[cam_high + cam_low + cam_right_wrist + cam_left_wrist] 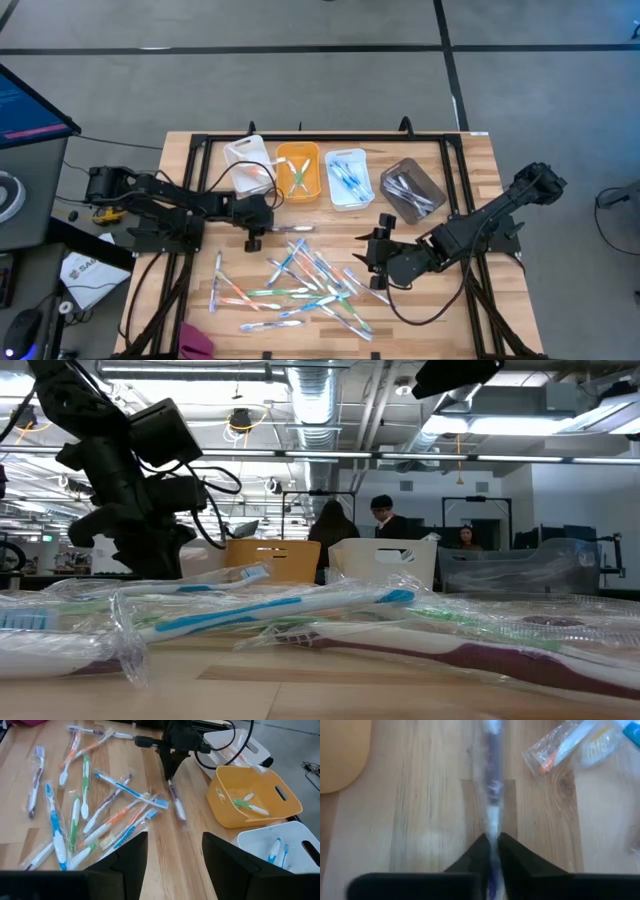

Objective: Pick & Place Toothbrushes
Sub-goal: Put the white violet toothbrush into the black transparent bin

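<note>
High view looks straight down; low view sits level on the table. Each wrist view looks past its fingers, both sharing the toothbrushes.

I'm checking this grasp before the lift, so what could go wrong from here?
The left gripper has its fingers shut on one end of a wrapped purple toothbrush. Held that far out, it may swing or slip in its smooth wrapper. The orange bin sits close beside it, so a low carry could catch the rim. The right gripper waits open by the pile.

Open-plan lab, exposed ceiling ducts, people at desks
</note>
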Tool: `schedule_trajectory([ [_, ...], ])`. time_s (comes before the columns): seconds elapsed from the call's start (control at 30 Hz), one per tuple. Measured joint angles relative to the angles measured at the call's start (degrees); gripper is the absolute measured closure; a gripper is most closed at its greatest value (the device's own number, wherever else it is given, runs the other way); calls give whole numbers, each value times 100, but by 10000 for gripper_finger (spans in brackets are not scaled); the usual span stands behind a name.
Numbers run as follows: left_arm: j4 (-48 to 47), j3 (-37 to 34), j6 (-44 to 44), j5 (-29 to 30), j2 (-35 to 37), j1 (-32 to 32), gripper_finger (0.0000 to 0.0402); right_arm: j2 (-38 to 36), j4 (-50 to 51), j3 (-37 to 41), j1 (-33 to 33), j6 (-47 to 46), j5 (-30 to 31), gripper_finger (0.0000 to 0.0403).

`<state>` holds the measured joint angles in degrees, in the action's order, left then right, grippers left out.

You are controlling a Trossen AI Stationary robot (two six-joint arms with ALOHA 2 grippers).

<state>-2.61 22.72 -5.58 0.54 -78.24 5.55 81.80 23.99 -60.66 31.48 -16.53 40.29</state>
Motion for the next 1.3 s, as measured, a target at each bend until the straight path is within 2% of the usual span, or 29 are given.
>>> schedule_trajectory([
  [0.07,2,0,61,66,0,-1,392,0,-2,0,0,0,0,221],
  [0.33,-60,-17,254,336,206,-232,396,0,0,0,-7,0,0,221],
  [0.57,-584,-28,470,800,1137,-452,399,2,15,0,-7,0,0,221],
  [0.9,-457,89,512,699,2314,-917,398,2,33,0,-7,-103,0,221],
  [1.1,619,80,142,710,2689,-1287,398,4,-35,0,-93,-365,0,224],
  [1.3,2385,-118,-360,710,2310,-1500,397,4,-127,0,-228,-393,0,223],
])
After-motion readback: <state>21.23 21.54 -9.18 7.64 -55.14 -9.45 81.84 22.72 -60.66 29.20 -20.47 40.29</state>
